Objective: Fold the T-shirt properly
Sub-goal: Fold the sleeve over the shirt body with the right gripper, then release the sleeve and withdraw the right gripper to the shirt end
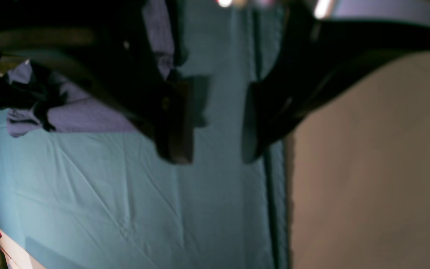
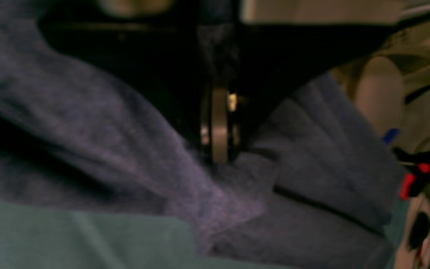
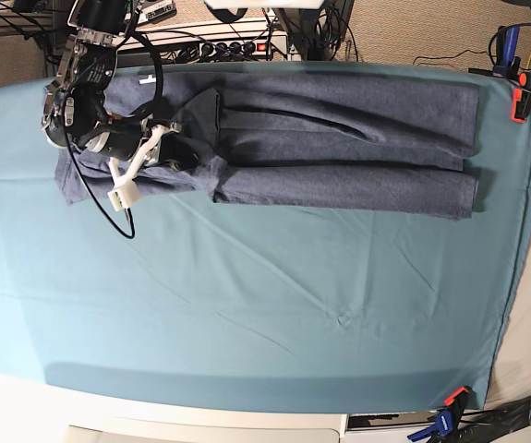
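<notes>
Right gripper, jaws clenched on a bunched ridge of the T-shirt fabric near its left end in the base view. T-shirt lies as a long narrow band along the far edge of the table, sides already folded in. Left gripper, jaws released, holding nothing, hangs over bare table cloth, well apart from the shirt. Risk, judged: with one pinch only, pulling this end across may drag the whole band or skew the fold, since the other end is unanchored.
</notes>
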### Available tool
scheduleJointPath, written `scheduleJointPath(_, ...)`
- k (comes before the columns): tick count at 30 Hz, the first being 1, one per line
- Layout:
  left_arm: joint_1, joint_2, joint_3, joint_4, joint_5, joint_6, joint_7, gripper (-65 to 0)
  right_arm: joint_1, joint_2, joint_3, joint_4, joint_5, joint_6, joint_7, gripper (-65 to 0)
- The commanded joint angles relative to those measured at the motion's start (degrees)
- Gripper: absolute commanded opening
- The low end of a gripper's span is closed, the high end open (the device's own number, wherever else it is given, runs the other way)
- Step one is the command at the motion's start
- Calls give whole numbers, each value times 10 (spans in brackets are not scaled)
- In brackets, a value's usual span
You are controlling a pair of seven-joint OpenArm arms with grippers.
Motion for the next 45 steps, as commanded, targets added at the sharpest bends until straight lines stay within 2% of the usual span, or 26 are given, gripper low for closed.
scheduleJointPath(1,-11,-21,-5,6,-14,-3,-8,-407,6,5,1,9,19,3,6,-650)
scheduleJointPath(5,-11,-21,-5,6,-14,-3,-8,-407,7,7,1,11,27,3,6,-650)
scheduleJointPath(9,-10,-22,-5,6,-14,-3,-9,-407,7,8,1,12,113,3,6,-650)
scheduleJointPath(11,-10,-22,-5,6,-14,-3,-8,-407,7,8,1,12,135,3,6,-650)
scheduleJointPath(24,-11,-22,-5,6,-14,-3,-9,-407,6,10,1,12,138,3,6,-650)
scheduleJointPath(29,-11,-22,-5,6,-14,-3,-9,-407,-12,31,-2,12,197,3,6,-650)
scheduleJointPath(35,-11,-22,-5,6,-14,-3,-9,-407,-41,64,-67,12,196,3,6,-650)
scheduleJointPath(40,-10,-22,-5,6,-14,-3,-9,-407,-40,66,-123,12,198,3,6,-650)
scheduleJointPath(45,0,-22,-5,6,-14,-3,-9,-407,-37,66,-129,42,257,3,6,-650)
